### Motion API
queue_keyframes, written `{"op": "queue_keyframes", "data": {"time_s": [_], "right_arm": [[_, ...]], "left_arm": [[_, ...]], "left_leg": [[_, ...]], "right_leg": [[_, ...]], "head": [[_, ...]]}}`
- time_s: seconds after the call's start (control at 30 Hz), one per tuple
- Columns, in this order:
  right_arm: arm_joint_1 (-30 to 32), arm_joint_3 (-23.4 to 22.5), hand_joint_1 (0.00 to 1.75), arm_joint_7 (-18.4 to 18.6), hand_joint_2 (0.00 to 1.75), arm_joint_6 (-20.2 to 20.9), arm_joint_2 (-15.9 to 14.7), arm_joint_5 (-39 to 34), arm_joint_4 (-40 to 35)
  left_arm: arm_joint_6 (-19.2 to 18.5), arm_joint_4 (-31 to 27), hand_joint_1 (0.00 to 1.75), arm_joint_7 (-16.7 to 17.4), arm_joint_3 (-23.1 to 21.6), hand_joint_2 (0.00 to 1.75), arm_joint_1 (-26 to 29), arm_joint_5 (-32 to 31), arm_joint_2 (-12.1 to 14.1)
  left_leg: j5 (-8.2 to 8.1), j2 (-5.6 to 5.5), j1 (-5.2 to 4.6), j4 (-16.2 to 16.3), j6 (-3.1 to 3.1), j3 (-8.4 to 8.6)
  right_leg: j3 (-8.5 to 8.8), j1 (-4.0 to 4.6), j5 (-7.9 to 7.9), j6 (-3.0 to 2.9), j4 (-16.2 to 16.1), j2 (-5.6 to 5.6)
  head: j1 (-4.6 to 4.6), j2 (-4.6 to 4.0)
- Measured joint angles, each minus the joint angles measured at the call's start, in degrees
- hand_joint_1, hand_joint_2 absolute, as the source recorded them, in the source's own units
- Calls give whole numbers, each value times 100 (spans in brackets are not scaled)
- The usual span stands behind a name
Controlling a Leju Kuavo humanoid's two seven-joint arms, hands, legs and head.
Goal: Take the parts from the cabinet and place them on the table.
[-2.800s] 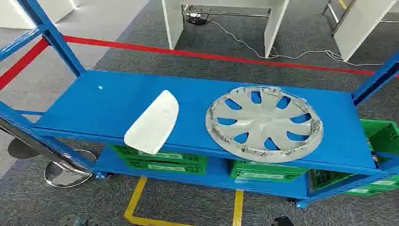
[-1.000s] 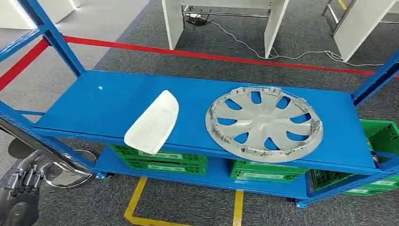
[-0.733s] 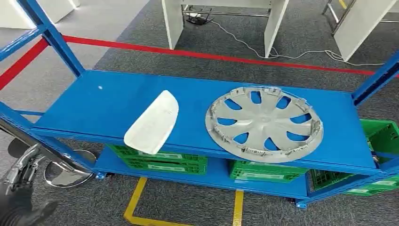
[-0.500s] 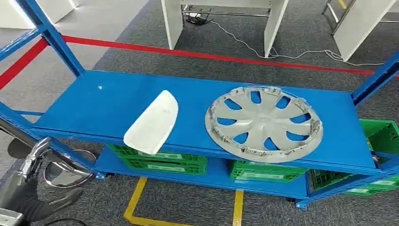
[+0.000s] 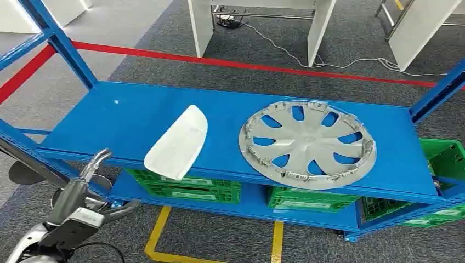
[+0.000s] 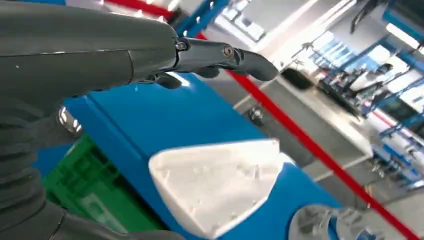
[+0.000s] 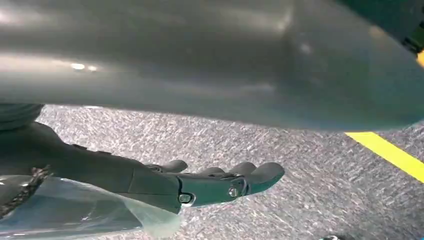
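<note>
Approach: left robot hand [image 5: 82, 189] spread, empty, at front edge of blue metal shelf [image 5: 126, 118]. Move it to the cover; grip white curved plastic cover [image 5: 177, 143] by its overhanging edge.

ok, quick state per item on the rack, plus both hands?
white cover part: lying flat on the top shelf, near end overhanging the front edge, untouched
silver hubcap: lying flat on the top shelf, untouched
green crates: sitting on the lower shelf
left hand: open, holds nothing, at the shelf's front edge
right hand: holds nothing, fingers extended, over the carpet
</note>
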Motion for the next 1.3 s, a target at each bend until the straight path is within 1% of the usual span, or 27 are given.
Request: {"op": "queue_keyframes", "data": {"time_s": [0.07,0.17,0.3,0.43,0.57,0.63,0.73,0.77,0.9,1.03,1.17,1.3], "right_arm": [[-103,89,0,-26,0,15,0,-87,63],[-178,204,0,-66,0,22,0,-149,145],[-281,379,0,-133,0,-59,0,-363,203],[-345,527,0,-175,0,-79,-13,-505,247],[-379,663,0,-212,0,-81,-46,-614,278],[-400,710,0,-251,0,-81,-63,-682,280],[-449,785,0,-295,0,-81,-81,-778,280],[-461,805,0,-302,0,-81,-87,-793,280],[-468,866,0,-310,0,-81,-114,-822,280],[-473,938,0,-343,0,-81,-131,-942,280],[-512,1056,0,-418,0,-81,-155,-1126,280],[-572,1163,0,-485,0,-79,-157,-1268,282]], "left_arm": [[-81,282,0,44,-81,175,-127,130,-28],[-83,663,0,44,-197,175,-237,160,-64],[79,1109,0,132,-293,175,-323,71,-105],[231,1535,0,134,-394,175,-430,-4,-149],[308,1778,0,175,-501,175,-574,-220,-149],[387,1848,0,249,-551,175,-630,-538,-147],[540,1915,0,407,-713,175,-736,-1360,-68],[575,1931,0,431,-765,175,-767,-1546,-27],[616,1966,0,468,-862,175,-842,-1764,70],[704,1977,0,558,-982,175,-990,-2505,247],[684,1977,0,707,-1082,175,-1266,-2918,404],[601,1990,0,846,-1194,175,-1513,-3153,466]], "left_leg": [[0,0,0,0,0,0],[0,0,0,0,0,0],[0,1,0,0,0,0],[0,0,1,0,0,-1],[0,0,0,0,0,-2],[0,0,0,0,0,-2],[0,1,0,0,0,-2],[0,1,0,0,0,-2],[0,0,1,0,0,-2],[0,0,1,0,0,-2],[2,0,1,0,0,-2],[5,0,1,0,1,-2]], "right_leg": [[-3,0,0,0,0,0],[-2,1,0,0,0,0],[-4,0,0,0,0,2],[-3,1,0,0,0,-1],[-2,0,0,0,0,-1],[-3,0,0,0,0,1],[-3,0,0,0,0,0],[-4,0,0,0,0,1],[-3,1,0,0,0,-1],[-4,2,0,0,1,0],[-2,2,0,-1,1,-1],[-1,1,1,-1,2,0]], "head": [[0,0],[2,0],[2,0],[2,0],[2,0],[2,0],[0,0],[0,0],[0,0],[0,0],[0,0],[0,0]]}}
